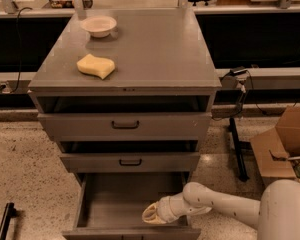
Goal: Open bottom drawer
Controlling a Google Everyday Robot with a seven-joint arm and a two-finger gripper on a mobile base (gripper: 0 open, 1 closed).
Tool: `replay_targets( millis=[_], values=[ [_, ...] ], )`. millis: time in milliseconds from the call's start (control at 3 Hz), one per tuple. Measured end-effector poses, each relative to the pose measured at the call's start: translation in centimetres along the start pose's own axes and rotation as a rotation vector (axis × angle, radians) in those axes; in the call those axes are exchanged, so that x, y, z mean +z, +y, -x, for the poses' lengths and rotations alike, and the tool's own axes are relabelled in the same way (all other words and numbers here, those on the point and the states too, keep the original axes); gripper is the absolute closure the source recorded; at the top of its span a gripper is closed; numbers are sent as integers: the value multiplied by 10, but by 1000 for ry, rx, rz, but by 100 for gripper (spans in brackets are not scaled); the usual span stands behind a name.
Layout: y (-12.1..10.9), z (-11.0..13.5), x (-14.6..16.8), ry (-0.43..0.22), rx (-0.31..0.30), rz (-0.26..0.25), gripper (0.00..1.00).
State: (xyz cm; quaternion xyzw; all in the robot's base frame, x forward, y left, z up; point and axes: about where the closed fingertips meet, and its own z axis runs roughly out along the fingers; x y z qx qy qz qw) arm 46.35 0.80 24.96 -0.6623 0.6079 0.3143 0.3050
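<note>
Already standing well out of the grey metal cabinet (205,129), the bottom drawer (115,199) shows its bare floor at the 6 o'clock edge of the scene. Its front panel runs along the lower border, and its handle is out of sight.

The Everyday Robot's gripper (152,214), cream-coloured and blunt-ended, sits inside the drawer at about 5 o'clock of the opening, low over the floor and just behind the front panel. Whether it is spread or closed cannot be told from this angle, but it has hold of nothing. The arm (225,206) reaches in from 4 o'clock over the drawer's side wall. That line appears to let the robot draw the panel toward its own base from inside rather than by the handle.

The drawer thus lies all around the gripper, with the floor beneath, the front panel at its 6 o'clock and the back of the cavity at 12.

Above, the middle drawer (90,162) and top drawer (80,126) each stand a little proud of the frame. On the tabletop (155,49) a yellow sponge (95,66) lies at 10 o'clock and a white bowl (98,25) near 11, both well apart from the work below. A cardboard box (285,144) rests on the speckled floor at 3 o'clock. By the look of it, the opening is largely done.
</note>
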Motion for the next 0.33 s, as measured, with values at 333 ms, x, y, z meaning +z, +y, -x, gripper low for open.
replay_targets(
  millis=[333],
  values=[
    [1, 1, 2, 0, -2, 5, 59]
  ],
)
